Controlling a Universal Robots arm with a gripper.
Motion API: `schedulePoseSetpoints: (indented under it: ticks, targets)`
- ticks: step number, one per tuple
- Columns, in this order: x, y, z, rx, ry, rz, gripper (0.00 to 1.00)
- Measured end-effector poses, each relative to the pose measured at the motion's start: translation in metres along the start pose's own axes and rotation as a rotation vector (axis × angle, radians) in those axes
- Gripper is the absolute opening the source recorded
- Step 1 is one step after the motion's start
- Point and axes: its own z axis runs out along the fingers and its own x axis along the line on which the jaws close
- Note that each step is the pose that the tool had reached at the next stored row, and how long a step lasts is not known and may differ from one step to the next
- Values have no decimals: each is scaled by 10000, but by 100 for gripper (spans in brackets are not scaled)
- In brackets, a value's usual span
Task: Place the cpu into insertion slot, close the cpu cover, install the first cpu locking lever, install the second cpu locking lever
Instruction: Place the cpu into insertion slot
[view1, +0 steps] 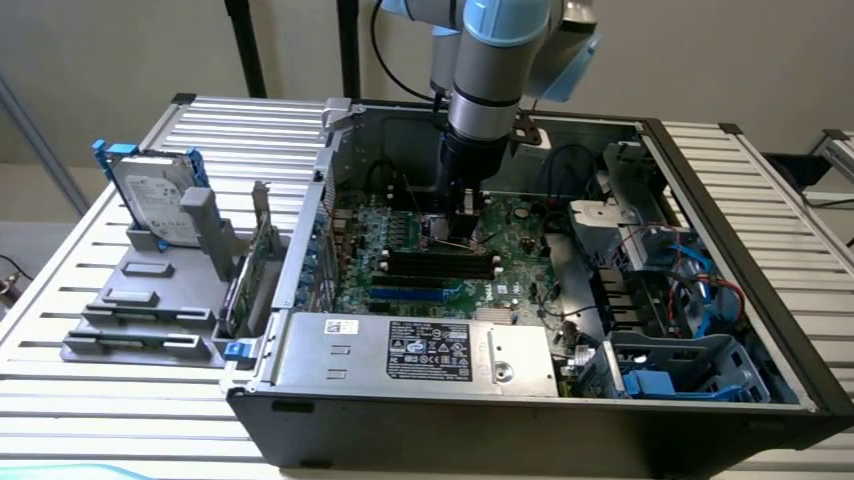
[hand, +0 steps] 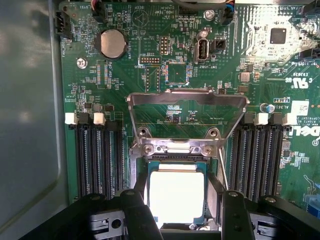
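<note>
The cpu (hand: 176, 196), a pale square chip, lies flat in the insertion slot (hand: 172, 161), whose dark rim shows around it on the green motherboard (hand: 120, 80). My gripper (hand: 182, 202) hangs just above it, open, with one black finger (hand: 136, 210) on each side of the chip and no gap between them and the chip. The cpu cover (hand: 187, 97), a silvery frame, stands swung up on its hinge beyond the slot. In the exterior view the gripper (view1: 467, 228) reaches down into the open computer case (view1: 534, 425), over the board's middle.
Long black memory slots (hand: 97, 160) flank the socket on both sides. A coin battery (hand: 112, 43) sits further off. The case holds a power supply (view1: 414, 350), cables and blue drive cages (view1: 681, 365). A hard drive (view1: 154, 195) stands in a grey rack at the exterior view's left.
</note>
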Motion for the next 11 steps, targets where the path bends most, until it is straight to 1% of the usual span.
schedulePoseSetpoints:
  ticks: [11]
  targets:
    - [0,7,7,0,-7,13,55]
